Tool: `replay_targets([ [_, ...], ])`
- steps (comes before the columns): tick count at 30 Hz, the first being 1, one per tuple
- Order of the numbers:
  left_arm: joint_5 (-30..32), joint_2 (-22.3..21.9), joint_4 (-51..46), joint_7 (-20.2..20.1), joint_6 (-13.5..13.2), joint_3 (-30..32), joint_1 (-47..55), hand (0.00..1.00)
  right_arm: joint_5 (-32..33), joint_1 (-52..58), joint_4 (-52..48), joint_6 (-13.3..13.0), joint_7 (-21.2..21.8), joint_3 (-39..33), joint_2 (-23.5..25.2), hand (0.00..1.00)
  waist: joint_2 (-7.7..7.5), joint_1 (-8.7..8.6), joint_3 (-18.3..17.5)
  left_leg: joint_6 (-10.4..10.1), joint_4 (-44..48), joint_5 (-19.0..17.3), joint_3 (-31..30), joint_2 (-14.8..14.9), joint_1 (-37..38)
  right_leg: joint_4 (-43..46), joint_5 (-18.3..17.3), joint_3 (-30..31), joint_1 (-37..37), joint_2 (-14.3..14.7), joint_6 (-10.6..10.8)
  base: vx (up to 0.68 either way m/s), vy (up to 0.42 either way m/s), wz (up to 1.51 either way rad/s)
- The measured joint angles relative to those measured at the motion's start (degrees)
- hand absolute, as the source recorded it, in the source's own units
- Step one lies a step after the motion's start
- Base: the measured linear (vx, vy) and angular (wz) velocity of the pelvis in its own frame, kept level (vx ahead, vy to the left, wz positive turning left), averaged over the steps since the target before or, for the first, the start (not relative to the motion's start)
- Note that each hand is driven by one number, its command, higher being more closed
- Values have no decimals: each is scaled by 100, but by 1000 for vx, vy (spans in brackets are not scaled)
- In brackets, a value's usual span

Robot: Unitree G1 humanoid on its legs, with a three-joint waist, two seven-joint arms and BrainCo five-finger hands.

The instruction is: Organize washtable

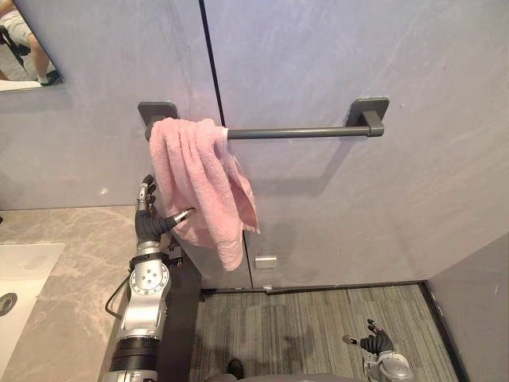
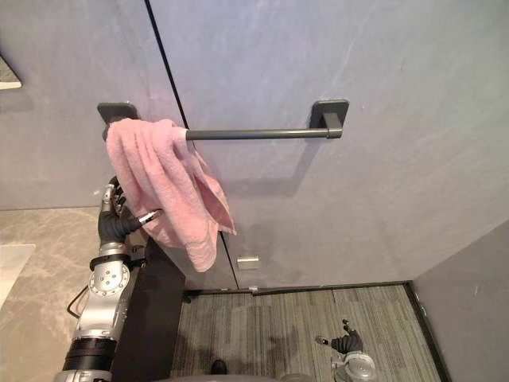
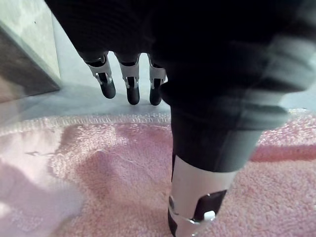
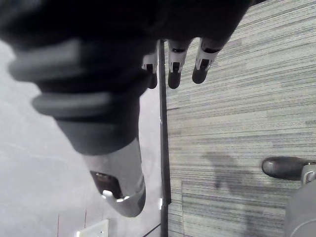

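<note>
A pink towel (image 1: 199, 183) hangs bunched over the left end of a dark towel bar (image 1: 302, 132) on the grey wall. Its lower corner droops toward the right. My left hand (image 1: 149, 221) is raised just left of the towel and is open, fingers straight up along the wall. Its thumb (image 3: 197, 192) reaches out against the pink cloth (image 3: 98, 173). My right hand (image 1: 375, 342) hangs low over the striped floor, open and holding nothing, with its fingers (image 4: 173, 69) relaxed.
A marbled grey counter (image 1: 71, 270) with a white sink basin (image 1: 20, 278) lies at the lower left, ending at a dark cabinet side (image 1: 183, 318). A mirror corner (image 1: 24, 48) reflects a person's leg. A small wall plate (image 1: 266, 261) sits low on the wall.
</note>
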Motion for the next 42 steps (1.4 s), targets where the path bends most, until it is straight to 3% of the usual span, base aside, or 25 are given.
replay_targets([
  [1,0,41,29,-16,5,-3,0,0,-2,-2,0,1,14,3,0,0,0,-6,0,0,-1,0,1,2,1,0,4,1,0,2,0,-48,-23,-1],
  [2,0,87,61,-30,8,-17,-8,100,-2,-3,0,2,46,5,0,0,-3,-14,1,0,-5,0,3,4,1,-4,12,4,-1,4,1,-50,-14,-2],
  [15,-1,250,417,-142,90,-220,-253,100,-99,-3,-201,2,91,192,-9,0,-59,-52,17,-15,-5,-24,150,6,-3,-108,80,169,-51,-2,51,-31,-8,-6],
  [22,-3,250,406,-138,90,-187,-253,100,-152,-3,-1369,-13,90,293,-26,0,-60,-42,18,-16,-1,-24,162,7,-8,-111,89,199,-58,-1,43,-3,-7,-1],
  [26,-4,234,191,-122,90,-140,-190,100,-155,7,-2563,-64,106,597,-86,0,-65,-12,15,-16,4,-24,247,36,-23,-97,127,302,-126,17,37,-30,-16,-10],
  [33,-6,135,-122,-117,84,-160,-56,100,139,-53,-4086,-412,364,1225,-318,0,-70,1,14,-18,4,-22,262,81,-44,-54,147,340,-177,60,31,-41,-26,-4],
  [39,-10,85,-270,-120,69,-304,-2,100,517,-796,-4665,-540,509,1910,-658,0,-71,24,12,-17,7,-4,248,81,-115,26,147,356,-260,67,31,-14,-13,0],
  [42,-23,46,-301,-122,31,-526,23,100,776,-1419,-4708,-711,620,2459,-827,0,-73,132,11,-18,8,24,150,80,-141,29,146,268,-238,70,30,-12,-29,14],
])
